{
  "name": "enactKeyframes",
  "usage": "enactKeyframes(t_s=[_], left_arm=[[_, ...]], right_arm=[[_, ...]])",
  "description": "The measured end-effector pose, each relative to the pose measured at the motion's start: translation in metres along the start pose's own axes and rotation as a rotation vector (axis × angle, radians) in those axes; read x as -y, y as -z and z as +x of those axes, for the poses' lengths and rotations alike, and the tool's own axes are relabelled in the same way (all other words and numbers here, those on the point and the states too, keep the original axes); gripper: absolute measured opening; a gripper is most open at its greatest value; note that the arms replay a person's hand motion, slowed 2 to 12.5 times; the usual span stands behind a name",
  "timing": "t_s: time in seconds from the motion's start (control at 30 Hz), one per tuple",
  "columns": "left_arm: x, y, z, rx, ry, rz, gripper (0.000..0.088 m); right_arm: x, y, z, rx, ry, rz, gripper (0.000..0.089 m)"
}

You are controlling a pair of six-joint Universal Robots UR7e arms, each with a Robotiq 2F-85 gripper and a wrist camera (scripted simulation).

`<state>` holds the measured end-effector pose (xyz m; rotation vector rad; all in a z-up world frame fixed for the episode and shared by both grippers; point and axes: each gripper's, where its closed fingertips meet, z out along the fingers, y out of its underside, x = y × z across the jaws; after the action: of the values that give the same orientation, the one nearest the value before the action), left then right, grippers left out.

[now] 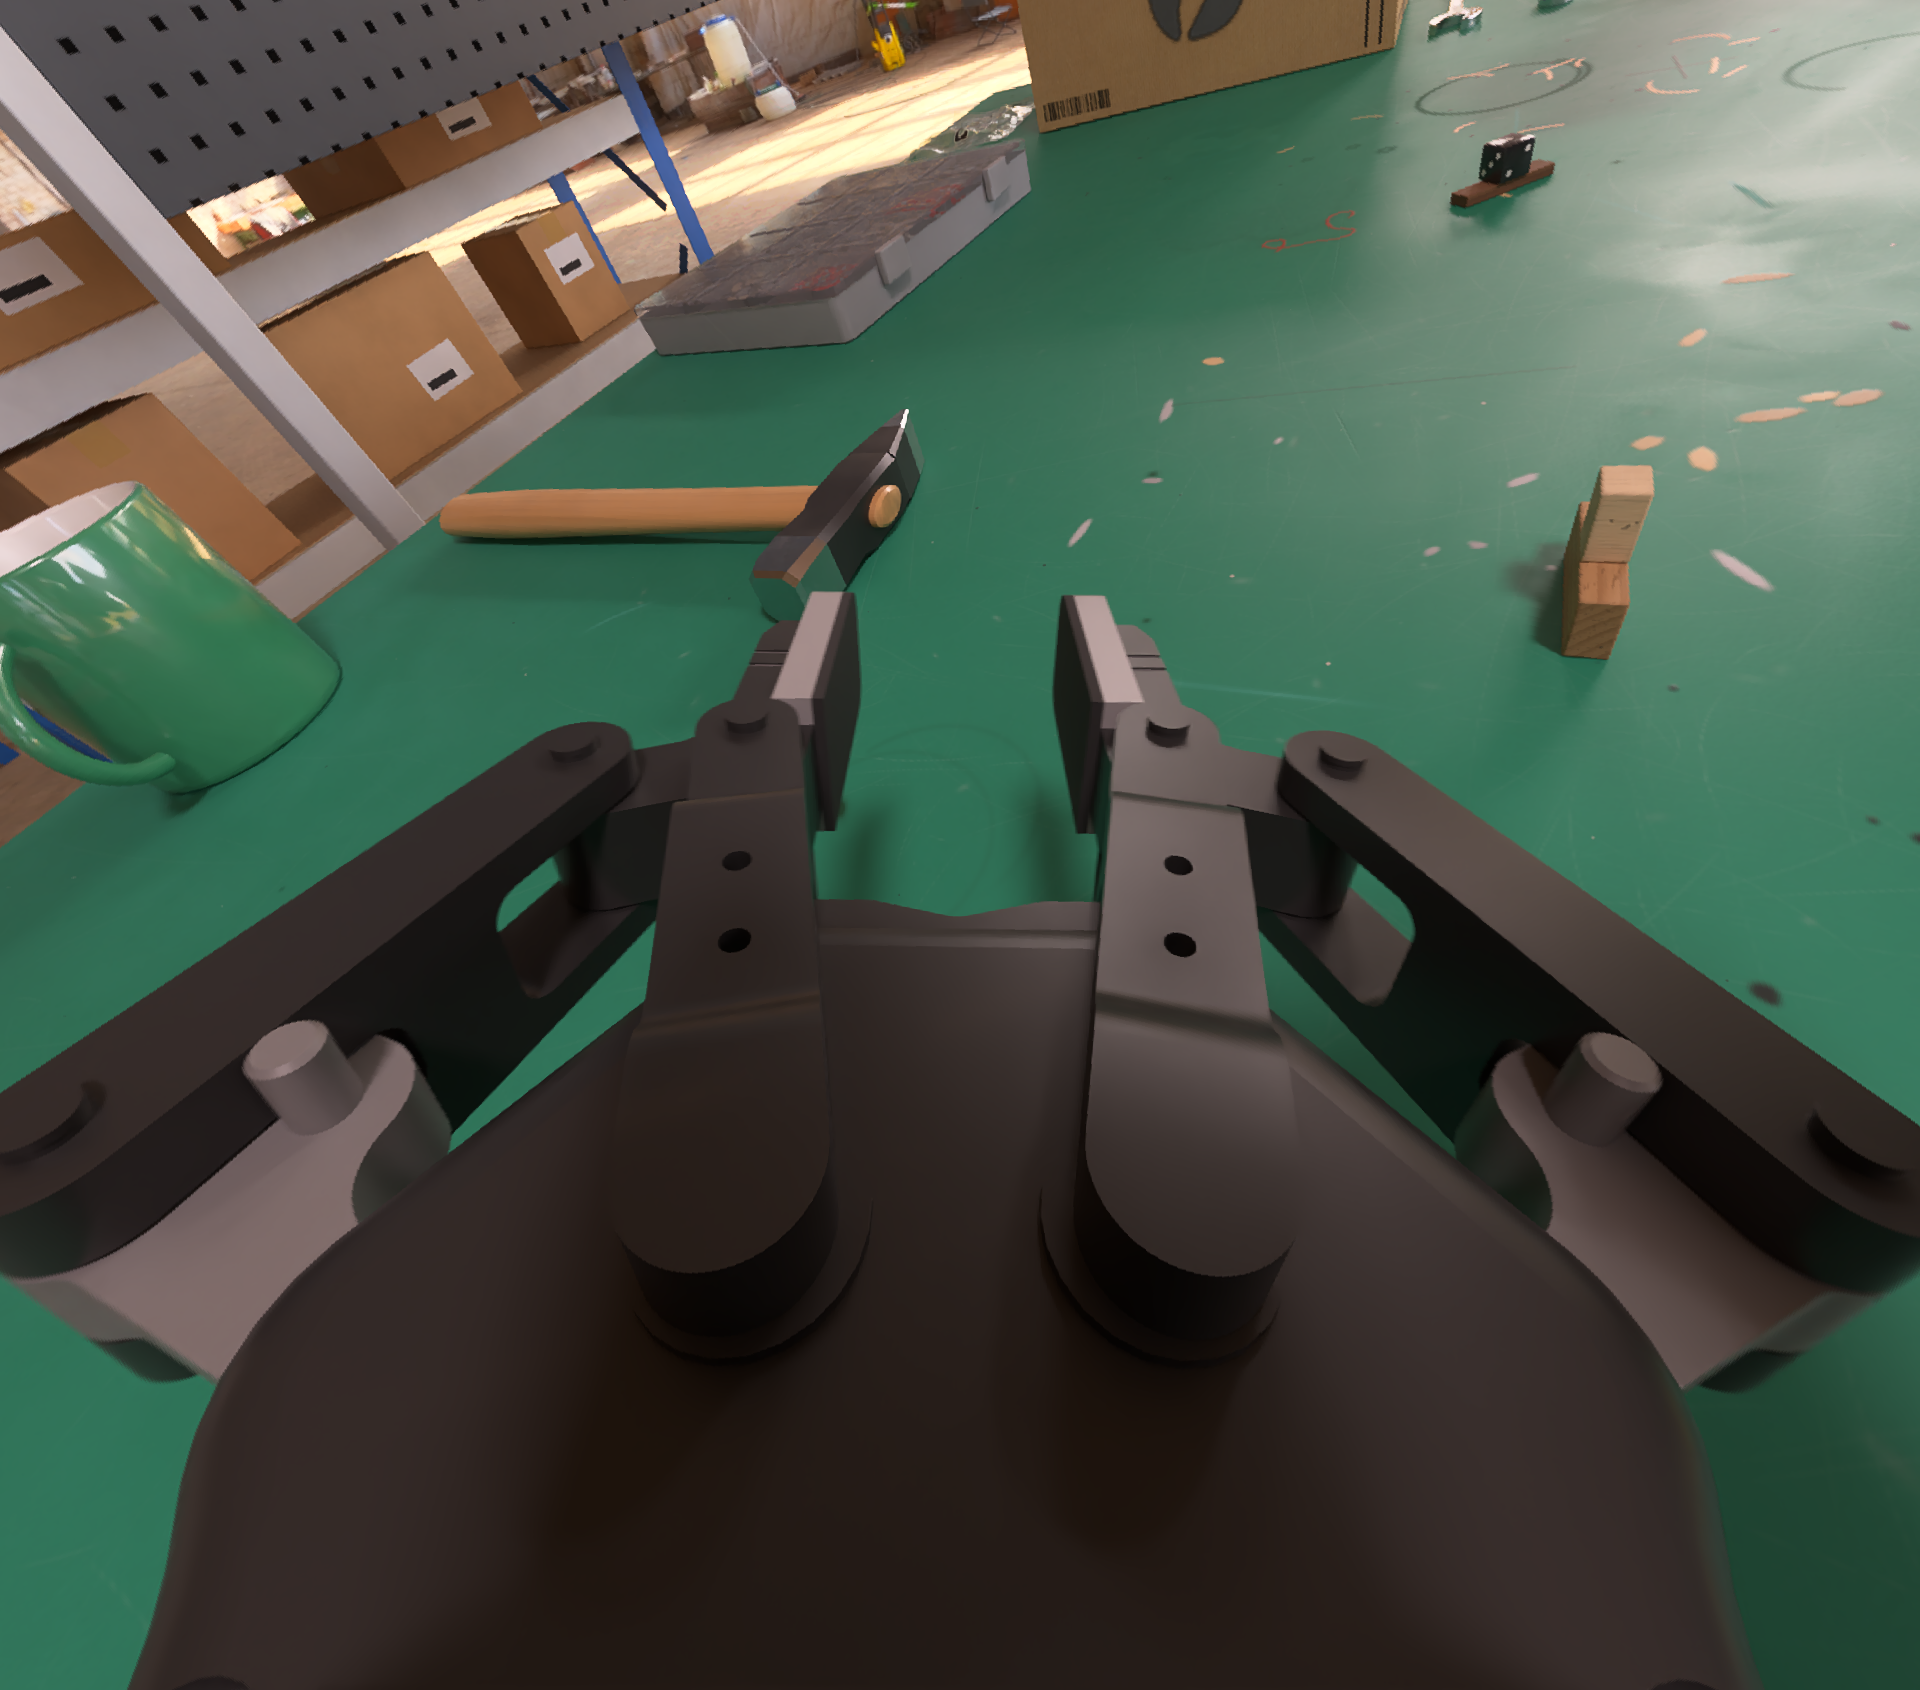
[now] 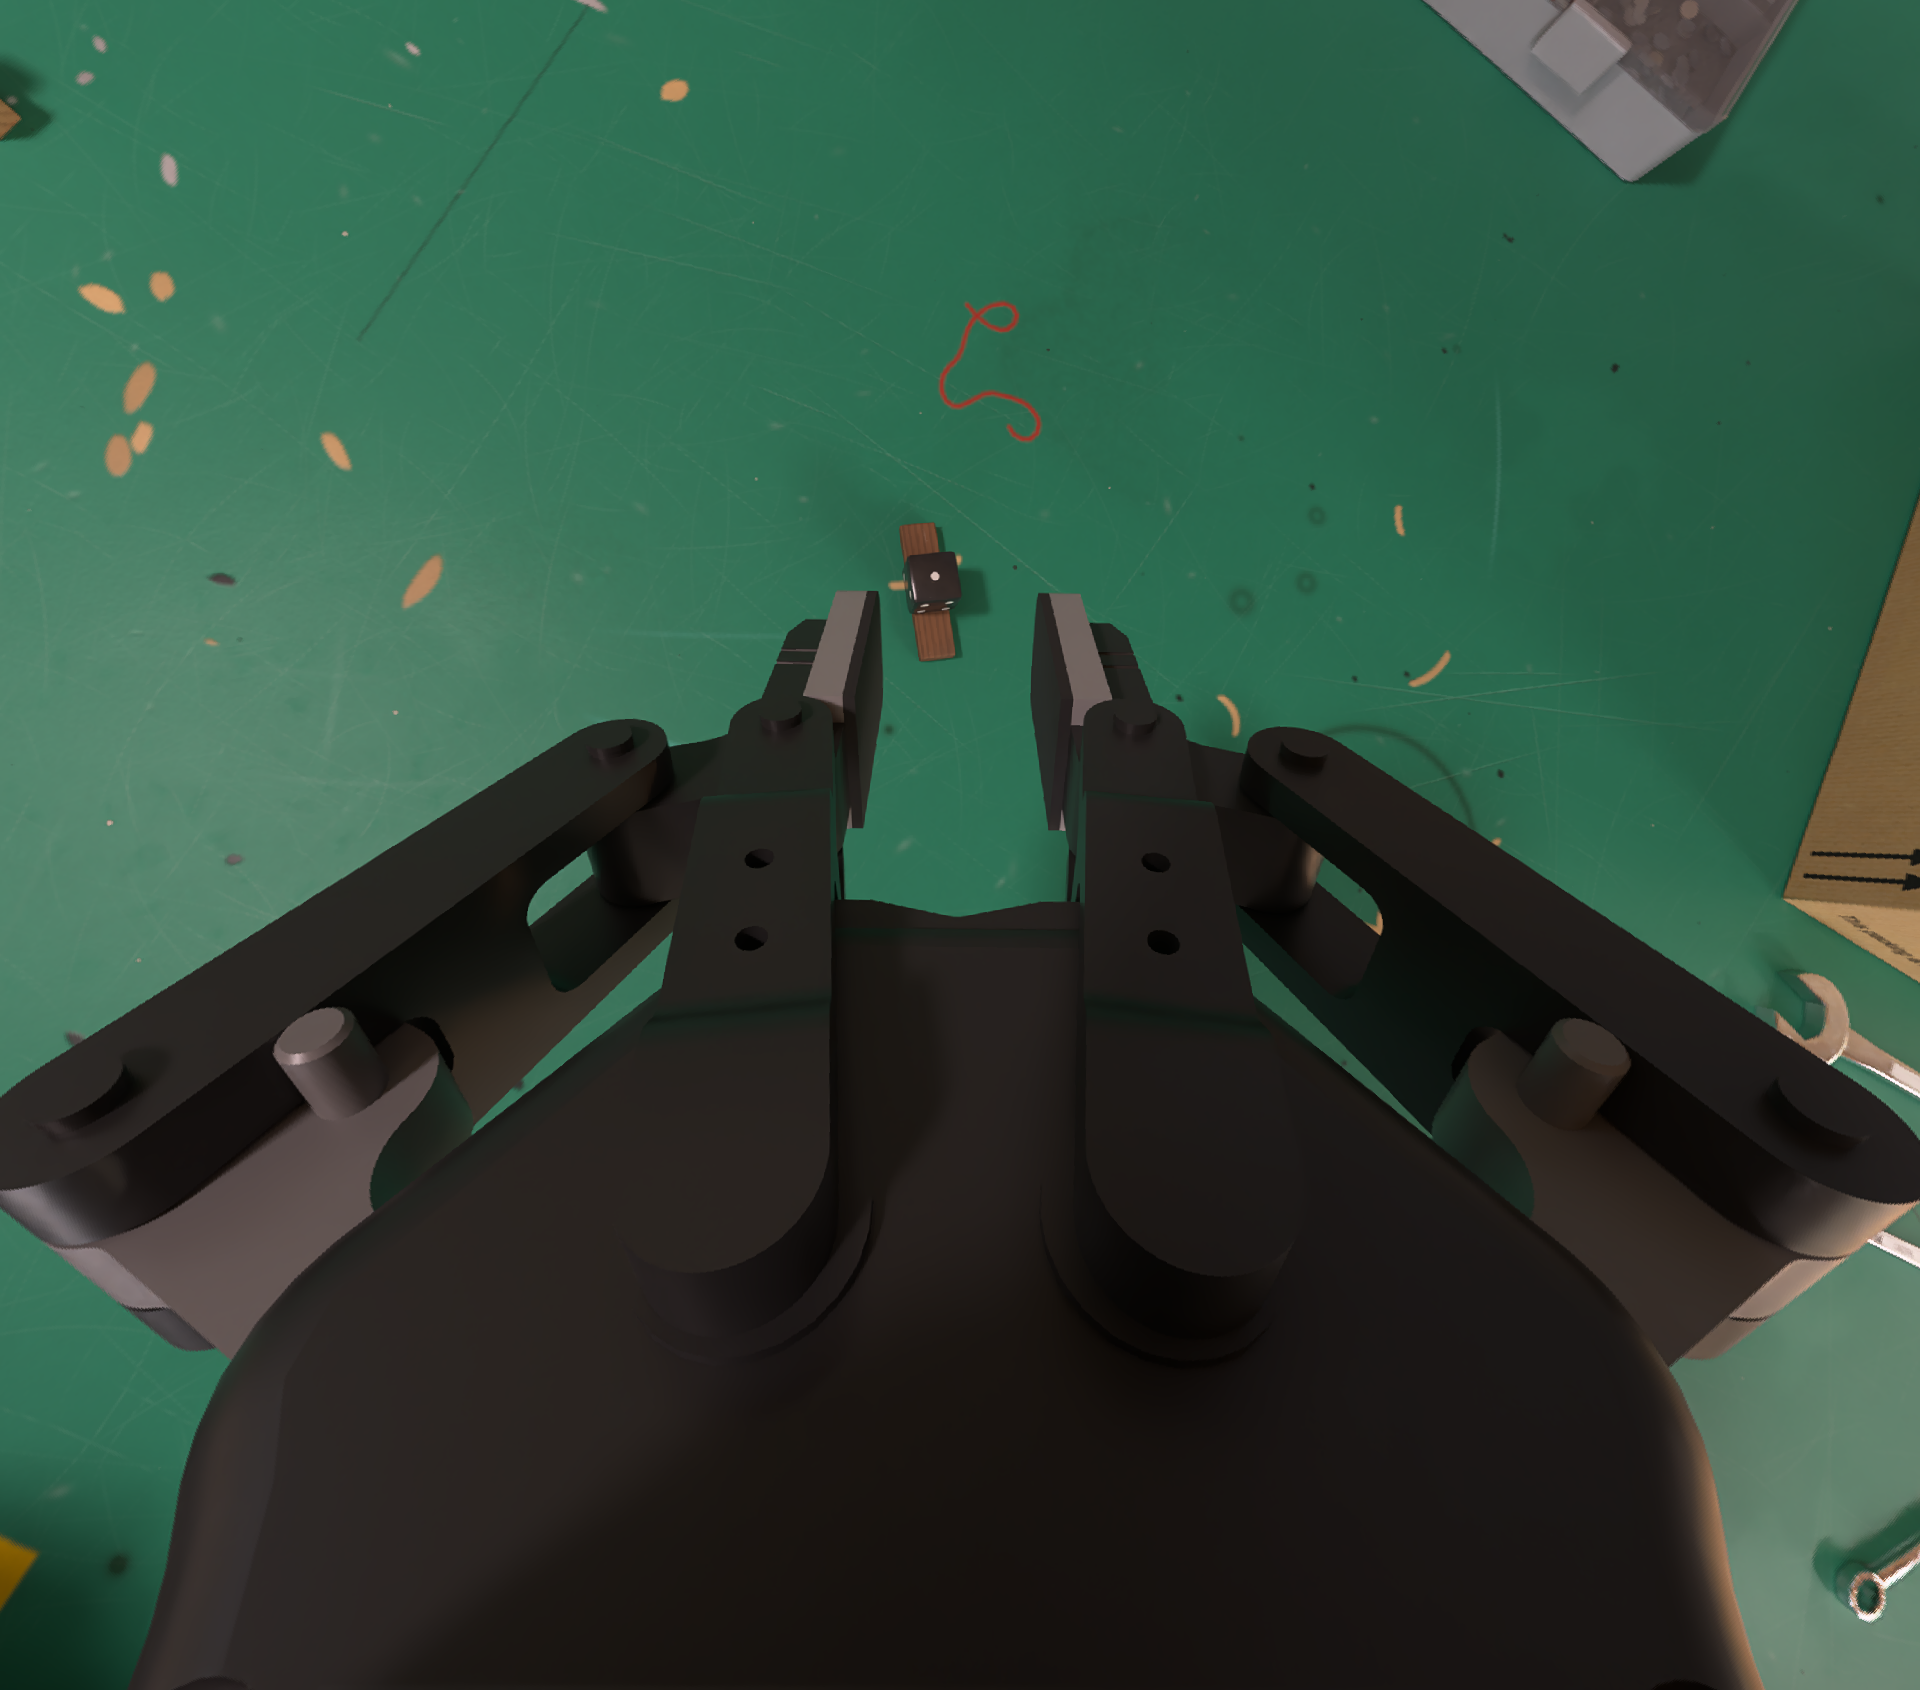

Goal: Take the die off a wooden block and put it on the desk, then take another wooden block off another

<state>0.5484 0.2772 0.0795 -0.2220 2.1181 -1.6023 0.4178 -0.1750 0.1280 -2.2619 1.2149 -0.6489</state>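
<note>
Nothing done yet: both my grippers, left (image 1: 956, 612) and right (image 2: 954, 610), are open and empty, die (image 2: 932, 581) still on its block (image 2: 928, 593), pale blocks (image 1: 1605, 565) stacked.

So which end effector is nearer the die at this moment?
Right. The right end effector hangs open above the die, which sits on the thin dark wooden block, roughly between its fingertips. The left end effector is open by the hammer, with the die far across the desk.
</note>
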Motion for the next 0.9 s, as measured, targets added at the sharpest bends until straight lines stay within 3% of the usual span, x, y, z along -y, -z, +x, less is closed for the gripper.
enactKeyframes(t_s=[0.13,0.33,0.9], left_arm=[[-0.003,-0.001,0.001,-0.011,-0.010,-0.013,0.0146],[-0.004,-0.001,0.004,-0.033,-0.020,-0.020,0.0016],[-0.007,-0.004,0.004,-0.048,0.004,-0.030,0.0000]], right_arm=[[-0.002,-0.003,-0.005,0.028,0.008,-0.004,0.0227],[-0.007,-0.007,-0.011,0.057,0.018,-0.022,0.0215],[-0.011,-0.015,-0.013,0.058,0.024,-0.034,0.0228]])
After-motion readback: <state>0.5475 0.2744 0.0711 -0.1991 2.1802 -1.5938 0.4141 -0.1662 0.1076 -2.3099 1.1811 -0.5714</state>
